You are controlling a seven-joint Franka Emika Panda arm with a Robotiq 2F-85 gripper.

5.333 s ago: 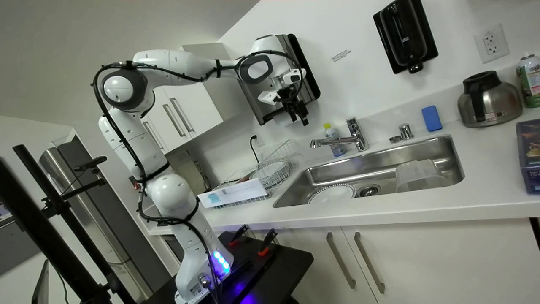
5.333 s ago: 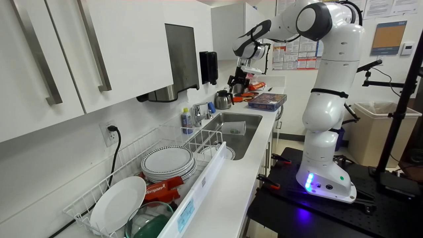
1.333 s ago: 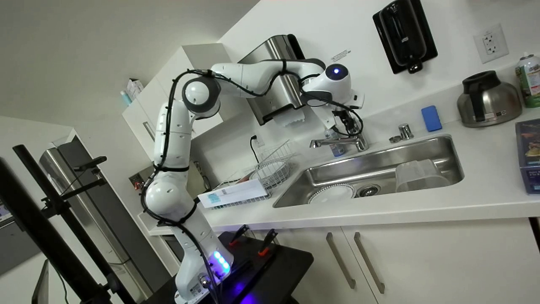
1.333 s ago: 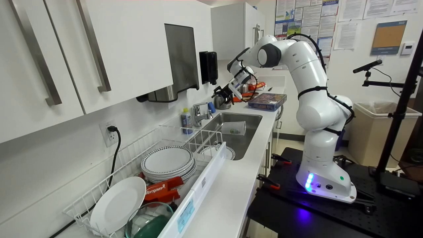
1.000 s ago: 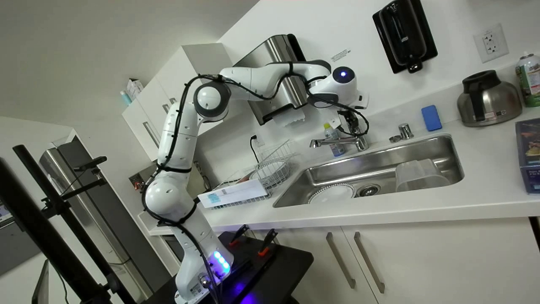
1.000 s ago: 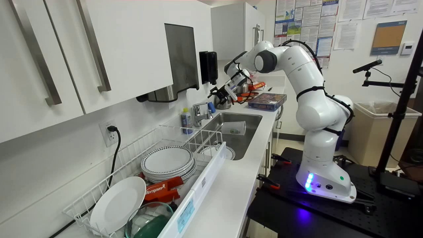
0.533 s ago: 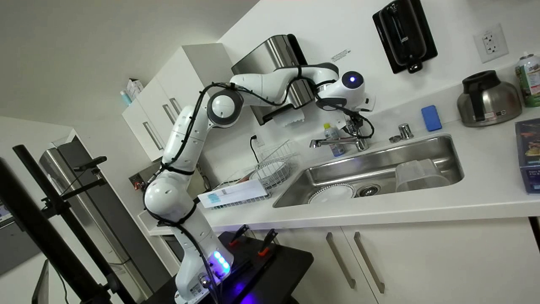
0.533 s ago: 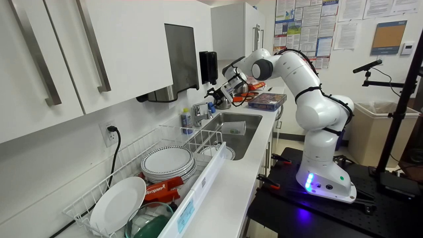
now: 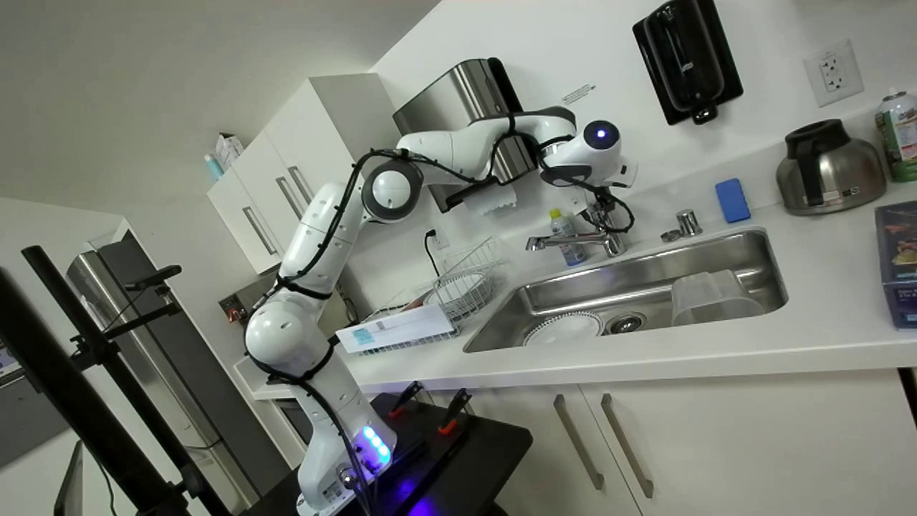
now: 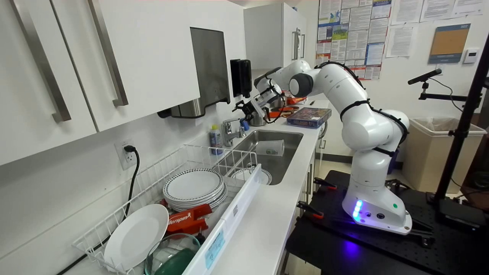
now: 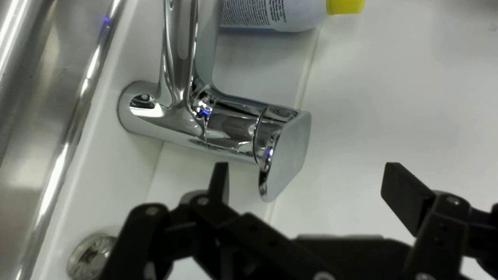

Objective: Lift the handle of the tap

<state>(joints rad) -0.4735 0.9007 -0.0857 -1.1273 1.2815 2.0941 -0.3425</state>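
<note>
At the back of the sink (image 9: 645,276), your gripper (image 11: 306,175) is facing the handle (image 11: 291,151) of the tap (image 11: 231,126).
Its fingers (image 11: 406,198) are standing wide apart, gripping nothing; the handle is capping the tap ahead of them, near a bottle (image 11: 280,15).

Silver tap (image 11: 231,126), black pincer (image 11: 306,182)

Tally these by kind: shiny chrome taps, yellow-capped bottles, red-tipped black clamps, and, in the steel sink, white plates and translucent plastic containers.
Shiny chrome taps: 1
Yellow-capped blue-and-white bottles: 1
Red-tipped black clamps: 2
Round white plates in the steel sink: 1
Translucent plastic containers in the sink: 1
Total in view: 6
</note>
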